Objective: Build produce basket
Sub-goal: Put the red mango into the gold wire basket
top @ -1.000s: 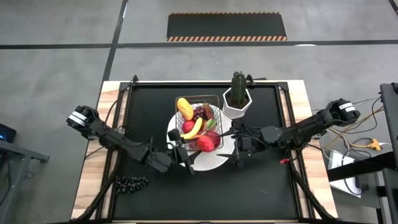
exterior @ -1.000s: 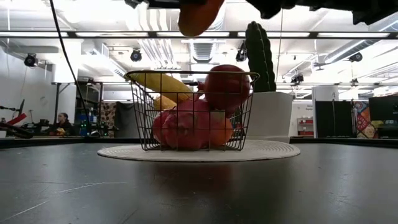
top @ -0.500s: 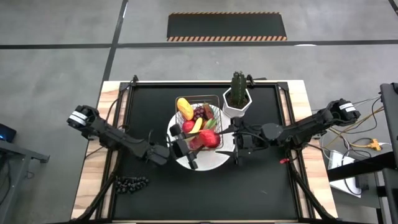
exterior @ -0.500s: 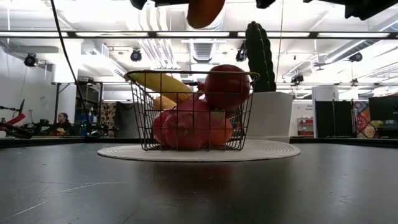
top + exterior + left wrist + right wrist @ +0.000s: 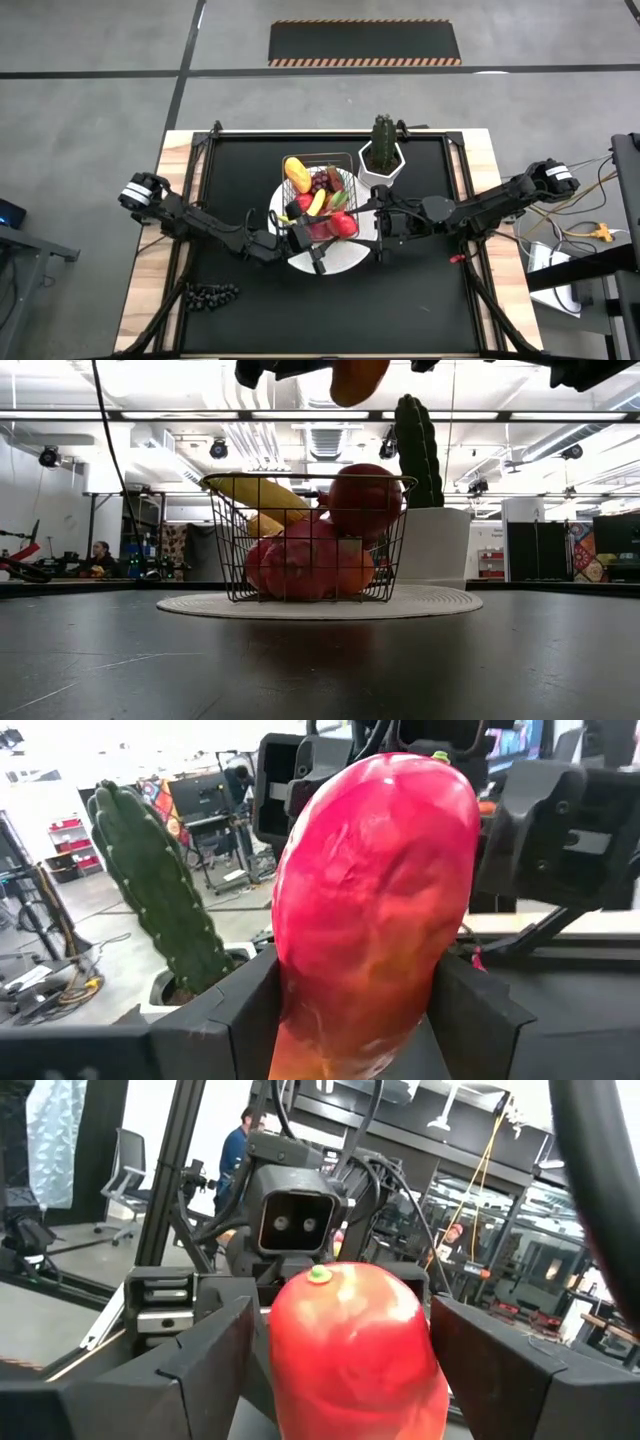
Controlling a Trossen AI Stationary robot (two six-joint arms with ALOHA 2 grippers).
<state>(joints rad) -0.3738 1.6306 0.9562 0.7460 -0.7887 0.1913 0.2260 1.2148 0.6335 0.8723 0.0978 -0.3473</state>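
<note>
A red and orange mango point(image 5: 341, 225) hangs above the near side of the wire basket point(image 5: 320, 185), which stands on a round white plate point(image 5: 335, 262) and holds a banana, apples and grapes. My left gripper point(image 5: 318, 235) is shut on the mango, which also shows in the left wrist view point(image 5: 370, 900) and at the top of the low view point(image 5: 358, 375). My right gripper point(image 5: 376, 230) faces it from the right, open. Its fingers stand on either side of the mango's red end point(image 5: 350, 1340), and no touch shows. My left gripper pinches the mango's orange end point(image 5: 300, 1020) between its two fingers point(image 5: 235, 1020). The fingers come about level from the table's left and lie along the mango. The mango sticks out past the fingertips toward my right gripper, lifted clear above the basket and plate.
A green cactus in a white hexagonal pot point(image 5: 381, 160) stands just right of the basket's far end. A bunch of dark grapes point(image 5: 210, 293) lies at the table's near left. The black mat point(image 5: 420, 300) lies bare toward the near edge.
My left gripper has carried the mango toward the table's right edge and a little toward the far edge, closer to my right gripper. The mango has stayed in the hold, clear of the basket.
</note>
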